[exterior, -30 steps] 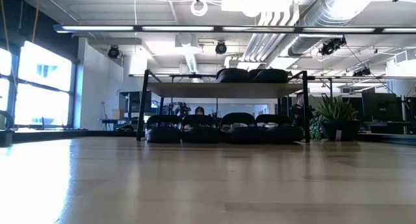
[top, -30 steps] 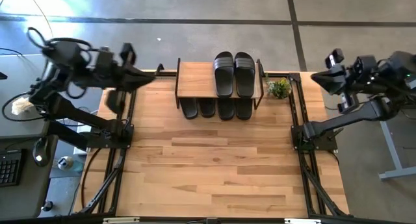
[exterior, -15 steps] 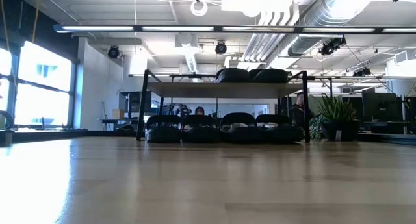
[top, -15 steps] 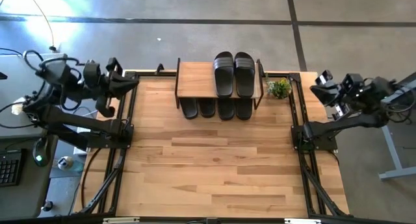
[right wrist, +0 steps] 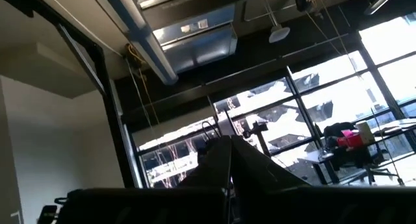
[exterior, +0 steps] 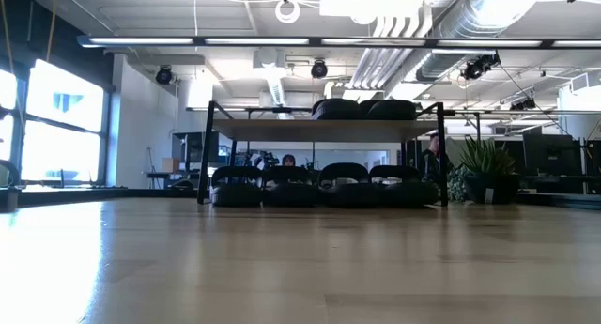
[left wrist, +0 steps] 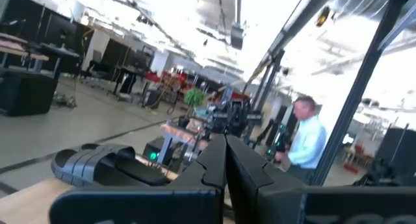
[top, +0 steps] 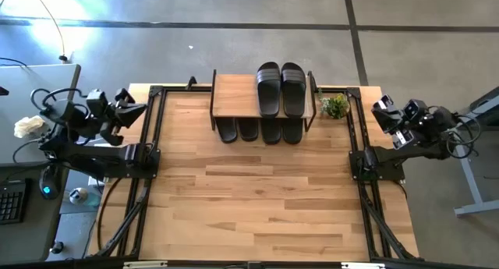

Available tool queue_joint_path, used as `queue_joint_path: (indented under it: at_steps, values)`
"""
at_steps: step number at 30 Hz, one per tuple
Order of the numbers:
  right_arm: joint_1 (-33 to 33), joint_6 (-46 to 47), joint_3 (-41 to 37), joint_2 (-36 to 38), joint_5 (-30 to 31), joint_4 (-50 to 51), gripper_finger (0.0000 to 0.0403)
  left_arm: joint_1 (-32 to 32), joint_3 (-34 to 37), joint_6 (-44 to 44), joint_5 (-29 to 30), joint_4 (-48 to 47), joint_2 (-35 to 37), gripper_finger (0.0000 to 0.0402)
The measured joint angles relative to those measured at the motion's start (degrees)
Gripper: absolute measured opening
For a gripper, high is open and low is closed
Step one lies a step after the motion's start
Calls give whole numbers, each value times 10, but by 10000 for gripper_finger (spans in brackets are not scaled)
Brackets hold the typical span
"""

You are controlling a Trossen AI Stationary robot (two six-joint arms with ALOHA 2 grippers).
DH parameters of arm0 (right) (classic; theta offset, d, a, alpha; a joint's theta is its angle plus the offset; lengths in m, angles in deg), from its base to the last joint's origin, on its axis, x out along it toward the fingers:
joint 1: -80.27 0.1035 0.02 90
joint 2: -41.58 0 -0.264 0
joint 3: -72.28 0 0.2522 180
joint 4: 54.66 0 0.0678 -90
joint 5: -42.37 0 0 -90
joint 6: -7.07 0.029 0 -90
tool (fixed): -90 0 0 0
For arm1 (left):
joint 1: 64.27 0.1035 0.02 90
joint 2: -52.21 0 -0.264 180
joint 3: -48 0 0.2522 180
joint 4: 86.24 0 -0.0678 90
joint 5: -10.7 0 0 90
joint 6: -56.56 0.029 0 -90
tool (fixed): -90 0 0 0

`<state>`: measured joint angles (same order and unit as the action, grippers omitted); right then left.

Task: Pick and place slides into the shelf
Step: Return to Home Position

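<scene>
The shelf [top: 263, 95] stands at the table's far edge, a light wood board on black legs, also in the low view [exterior: 324, 130]. Two black slides [top: 281, 88] lie side by side on its top board, right half. Several more slides [top: 260, 130] stand in a row on the lower level [exterior: 319, 185]. My left gripper [top: 134, 109] is pulled back beyond the table's left edge, shut and empty [left wrist: 225, 160]. My right gripper [top: 382, 107] is drawn back past the right edge, shut and empty [right wrist: 231, 160].
A small green potted plant [top: 335, 107] stands just right of the shelf [exterior: 485, 169]. The wooden tabletop [top: 257, 199] spreads in front of the shelf. Black frame rails [top: 148, 160] run along both sides. A person in a light shirt [left wrist: 305, 136] stands in the room beyond.
Both arms have drawn back and folded down: the left gripper has moved from near the shelf's left side out past the table's left edge, and the right gripper has lowered and settled outside the right edge. The slides and the shelf have kept still.
</scene>
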<state>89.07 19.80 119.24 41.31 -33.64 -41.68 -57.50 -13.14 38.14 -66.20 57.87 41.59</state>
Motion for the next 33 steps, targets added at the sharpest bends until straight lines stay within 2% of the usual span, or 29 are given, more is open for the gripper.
queue_joint_path:
  at_steps: [8,11,15,23,33]
  values:
    - [0,-5,-5,-7,11,-2,0,0,67,-16,18,8,105,0]
    - [0,2,-6,-8,13,-2,0,0,74,-16,15,-6,101,0]
    - [0,14,-49,-8,10,-48,0,0,96,-19,17,1,97,0]
    - [0,65,-180,-4,8,-191,0,0,183,-48,1,85,97,0]
    - [0,130,-271,-4,9,-268,0,0,284,-105,-19,171,98,0]
